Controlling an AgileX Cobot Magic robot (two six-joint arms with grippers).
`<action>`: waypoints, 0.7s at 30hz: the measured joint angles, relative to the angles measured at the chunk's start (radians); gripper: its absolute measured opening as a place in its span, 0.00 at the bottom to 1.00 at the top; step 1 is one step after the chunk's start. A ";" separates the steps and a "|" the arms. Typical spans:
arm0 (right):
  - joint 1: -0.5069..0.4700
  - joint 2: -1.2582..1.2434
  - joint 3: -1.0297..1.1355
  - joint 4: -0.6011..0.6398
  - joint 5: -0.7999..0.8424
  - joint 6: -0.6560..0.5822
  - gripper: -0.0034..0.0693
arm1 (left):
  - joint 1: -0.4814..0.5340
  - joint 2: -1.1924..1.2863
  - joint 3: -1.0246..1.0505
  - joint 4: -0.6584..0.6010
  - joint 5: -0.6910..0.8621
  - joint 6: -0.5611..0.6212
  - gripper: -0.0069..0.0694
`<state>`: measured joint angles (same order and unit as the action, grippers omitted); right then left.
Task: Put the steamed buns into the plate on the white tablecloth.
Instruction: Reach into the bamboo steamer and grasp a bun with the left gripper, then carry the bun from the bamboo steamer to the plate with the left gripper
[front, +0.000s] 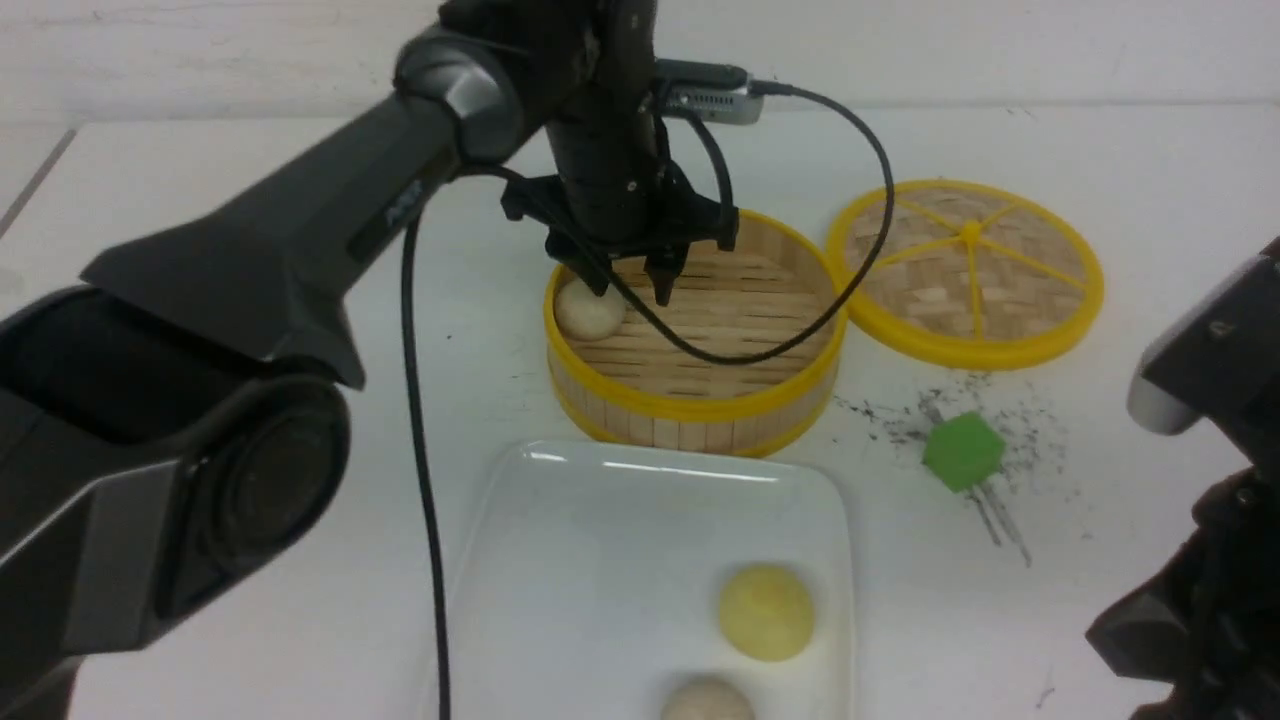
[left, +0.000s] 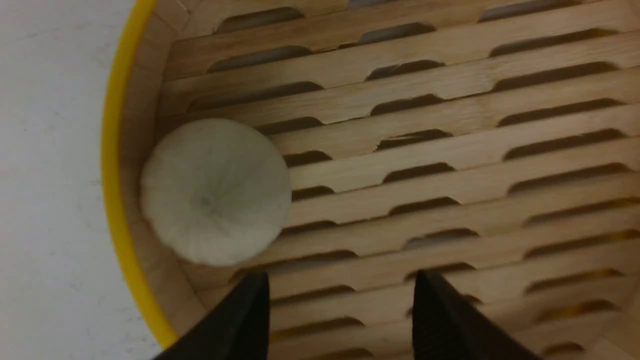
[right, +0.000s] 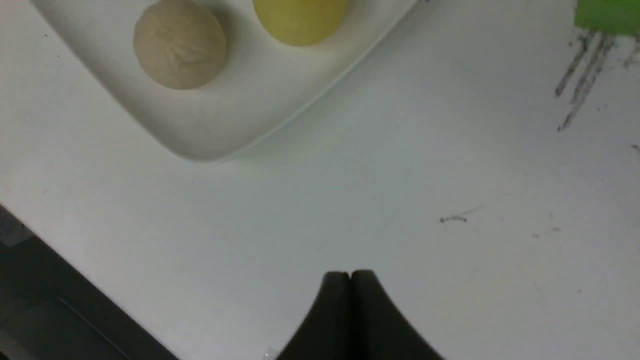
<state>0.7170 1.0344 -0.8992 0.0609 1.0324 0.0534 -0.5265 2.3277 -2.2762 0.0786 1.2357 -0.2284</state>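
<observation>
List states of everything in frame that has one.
left claw: open, empty
right claw: shut, empty
steamer basket: uncovered
lid: off, flat beside basket
plate: holds two buns
grey bun: in basket, ungripped
yellow bun: on plate
beige bun: on plate

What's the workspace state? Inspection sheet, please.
Surface: white tablecloth, dark specks and scratches around green cube.
Job's things: plate holds yellow bun and beige bun; third bun in steamer.
Clutter: green cube, steamer lid.
Grippers: left jaws open beside third bun, not around it; right jaws shut, empty.
Cables: black cable loops over steamer; second cable hangs past plate's left edge.
Surroundings: pale wall behind.
</observation>
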 joint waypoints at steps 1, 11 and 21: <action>0.000 0.000 0.000 0.000 -0.002 0.000 0.04 | 0.000 0.002 0.000 0.004 0.000 0.000 0.62; 0.000 0.000 0.005 -0.002 -0.022 -0.004 0.04 | -0.004 0.092 -0.004 0.103 -0.016 -0.003 0.60; 0.000 0.000 0.005 -0.002 -0.029 -0.004 0.05 | -0.009 0.070 -0.013 0.110 -0.005 0.001 0.13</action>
<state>0.7170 1.0344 -0.8939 0.0590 1.0031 0.0491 -0.5350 2.3982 -2.2890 0.1889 1.2305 -0.2270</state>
